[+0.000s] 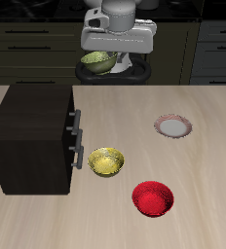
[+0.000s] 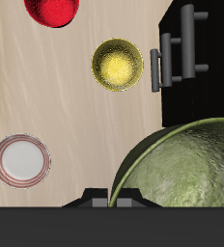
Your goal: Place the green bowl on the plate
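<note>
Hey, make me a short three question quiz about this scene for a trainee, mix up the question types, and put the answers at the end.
1. True or false: the dull olive-green glossy bowl is lifted above the table in the robot's hand.
2. Which lies nearest the table's front edge? A) the small flat whitish plate with a pinkish-red rim B) the glossy red round bowl C) the bright yellow round bowl
3. Fill in: the yellow bowl sits right beside the dark ______ with handles.

Key: 1 true; 2 B; 3 cabinet.
</note>
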{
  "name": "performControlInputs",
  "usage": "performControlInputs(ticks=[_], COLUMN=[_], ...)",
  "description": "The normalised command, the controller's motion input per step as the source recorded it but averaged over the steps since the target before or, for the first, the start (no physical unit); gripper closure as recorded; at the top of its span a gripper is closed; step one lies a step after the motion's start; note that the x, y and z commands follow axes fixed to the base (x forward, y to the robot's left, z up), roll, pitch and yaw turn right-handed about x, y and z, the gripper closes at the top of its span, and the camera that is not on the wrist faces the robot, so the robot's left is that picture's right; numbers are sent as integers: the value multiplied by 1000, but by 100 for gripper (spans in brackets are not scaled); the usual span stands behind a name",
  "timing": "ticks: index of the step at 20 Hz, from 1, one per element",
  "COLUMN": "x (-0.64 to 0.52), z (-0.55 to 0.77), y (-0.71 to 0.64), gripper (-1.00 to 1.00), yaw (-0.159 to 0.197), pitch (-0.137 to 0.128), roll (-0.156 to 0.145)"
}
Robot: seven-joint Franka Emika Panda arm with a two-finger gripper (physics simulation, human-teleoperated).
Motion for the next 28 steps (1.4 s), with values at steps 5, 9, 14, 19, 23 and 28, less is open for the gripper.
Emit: performControlInputs(ticks=[5, 9, 14, 19, 23, 28], x=[-178, -173, -28, 122, 21, 1], z=[-188, -241, -344, -325, -310, -126], y=[492, 514, 436, 284, 431, 289], gripper=[100, 100, 100, 100, 100, 100], yaw=[15, 50, -12, -39, -8, -47], pitch=[-14, -24, 44, 44, 18, 30], roll=[24, 9, 37, -35, -15, -12])
